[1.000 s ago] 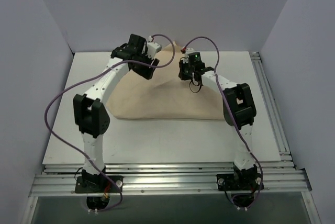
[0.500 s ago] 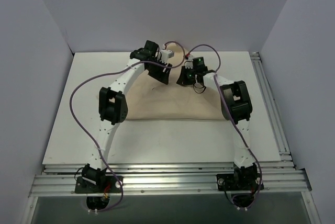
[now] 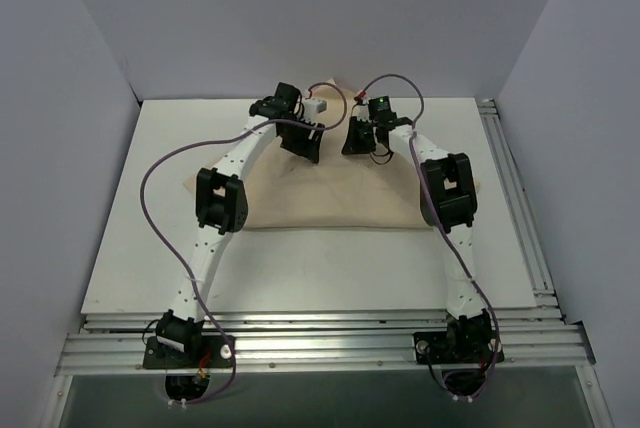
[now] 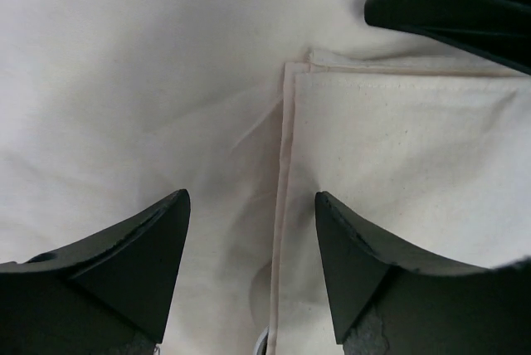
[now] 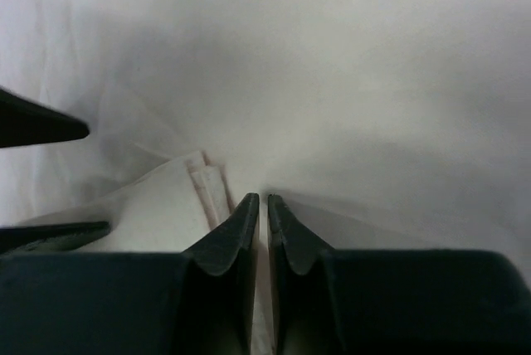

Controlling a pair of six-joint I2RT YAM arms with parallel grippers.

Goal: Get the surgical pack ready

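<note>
We're looking at the surgical pack (image 3: pixel 330 193) lying as a tan cloth bundle across the far middle of the white surface (image 3: pixel 300 268), and both arms are reaching over its back edge, side by side. The left pincer (image 4: pixel 251 195) is hovering with its fingers well apart, straddling the hemmed corner (image 4: pixel 287 66) of a folded-over flap (image 4: pixel 406 156) and gripping nothing. The right pincer (image 5: pixel 263 198) is sitting just beside it, fingers all but together, tips down at the cloth. Whether a thin fold is caught between them, I cannot tell. Only a bit of shiny metal is showing at the flap's edge, so I'm judging that whatever is going in the pack is already wrapped inside and the folding is well under way. As for what's looking left: that top flap is wanting laying flat or tucking in, and the side corners (image 3: pixel 188 184) are sticking out and wanting tidying
</note>
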